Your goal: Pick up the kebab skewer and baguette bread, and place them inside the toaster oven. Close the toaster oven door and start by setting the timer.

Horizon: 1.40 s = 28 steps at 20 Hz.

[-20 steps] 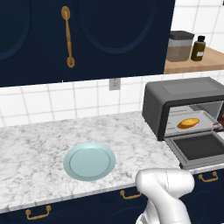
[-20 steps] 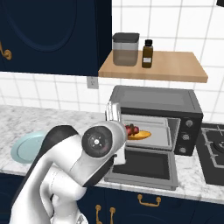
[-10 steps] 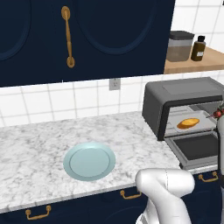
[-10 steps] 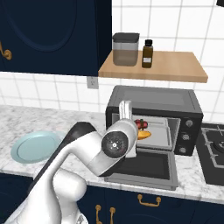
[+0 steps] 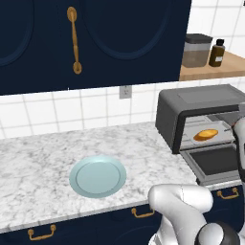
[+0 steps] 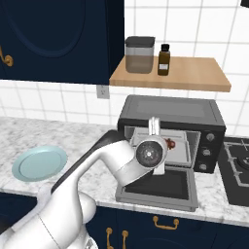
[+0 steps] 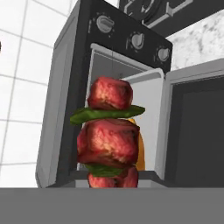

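Observation:
The kebab skewer [image 7: 109,135], red meat chunks with green slices between, stands close in front of the hand camera, and my gripper [image 6: 166,144] is shut on it at the mouth of the toaster oven [image 6: 170,114]. The toaster oven door [image 6: 158,187] lies folded down and open. The baguette bread [image 5: 206,135] rests on the rack inside the oven, and an orange edge of the baguette bread [image 7: 141,151] shows behind the skewer. In the right base view my hand hides the middle of the oven's opening. Three knobs [image 7: 138,41] sit on the oven's control panel.
A pale blue plate [image 5: 98,176] lies on the marble counter [image 5: 38,158] left of the oven. A grey-lidded canister [image 6: 139,54] and a brown bottle [image 6: 164,59] stand on the wooden shelf [image 6: 194,75] above. A stove top [image 6: 236,163] adjoins the oven's right side.
My arm has swung right and forward with the kebab skewer, bringing it from the left side of the oven's opening toward its middle. The baguette has stayed on the rack.

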### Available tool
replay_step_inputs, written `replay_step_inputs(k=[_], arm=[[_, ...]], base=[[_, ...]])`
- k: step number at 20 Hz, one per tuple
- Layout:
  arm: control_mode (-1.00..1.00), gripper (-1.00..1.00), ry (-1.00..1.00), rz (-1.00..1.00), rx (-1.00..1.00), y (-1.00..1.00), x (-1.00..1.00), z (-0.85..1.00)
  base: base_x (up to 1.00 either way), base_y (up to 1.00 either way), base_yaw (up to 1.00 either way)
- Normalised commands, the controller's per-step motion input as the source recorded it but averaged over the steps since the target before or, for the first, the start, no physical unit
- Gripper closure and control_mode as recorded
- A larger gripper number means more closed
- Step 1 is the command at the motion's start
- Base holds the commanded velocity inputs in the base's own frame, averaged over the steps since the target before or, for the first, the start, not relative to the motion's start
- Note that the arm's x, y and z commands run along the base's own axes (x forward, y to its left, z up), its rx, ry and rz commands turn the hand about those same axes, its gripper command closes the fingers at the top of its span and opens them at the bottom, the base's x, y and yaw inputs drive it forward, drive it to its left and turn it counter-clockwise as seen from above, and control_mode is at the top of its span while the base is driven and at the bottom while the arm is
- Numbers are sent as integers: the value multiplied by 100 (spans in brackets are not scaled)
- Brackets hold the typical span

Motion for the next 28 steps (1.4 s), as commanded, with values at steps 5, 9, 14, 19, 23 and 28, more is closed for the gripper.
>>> replay_step_inputs(k=[5, 9, 14, 19, 23, 28], arm=[[-100, 100, 9, 1, 2, -13, 50, -33], [-100, 100, 7, 0, 2, -14, 47, -23], [-100, 100, 6, 1, 1, -16, 40, -32], [-100, 100, 5, 2, 0, -15, 43, -23], [-100, 100, 4, 2, 0, -1, 37, -23], [-100, 100, 4, 2, 0, 0, 30, -23]], base=[[0, 0, 0], [0, 0, 0], [0, 0, 0], [0, 0, 0], [0, 0, 0], [0, 0, 0]])
